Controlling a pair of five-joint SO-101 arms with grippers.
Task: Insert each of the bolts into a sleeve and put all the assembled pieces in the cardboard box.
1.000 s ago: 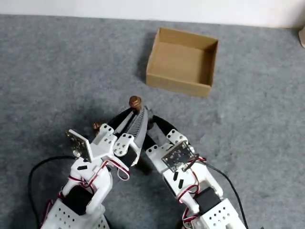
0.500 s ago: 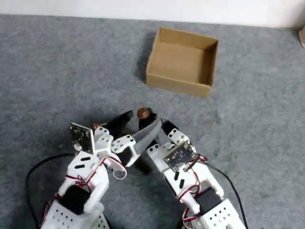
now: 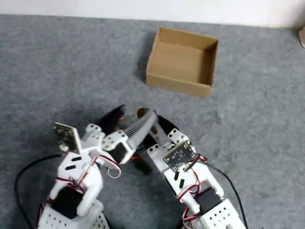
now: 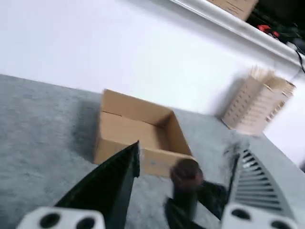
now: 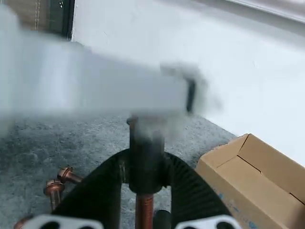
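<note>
A: Bolt (image 4: 186, 172) and black sleeve (image 5: 145, 150), where?
B: Joined, upright, clenched in the right gripper (image 5: 145, 164), standing between the spread, empty fingers of the left gripper (image 4: 188, 155).
A: Cardboard box (image 3: 181, 61)?
B: Beyond both grippers, well apart.
A: Loose bolts (image 5: 64, 174)?
B: Lying on the grey carpet (image 3: 57, 71), beside the right gripper.

Left gripper (image 3: 136, 113) spread wide, right gripper (image 5: 145, 164) clamped shut, the two nearly touching.

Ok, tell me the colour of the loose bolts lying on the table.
Copper brown. The right wrist view shows the loose bolts best.
</note>
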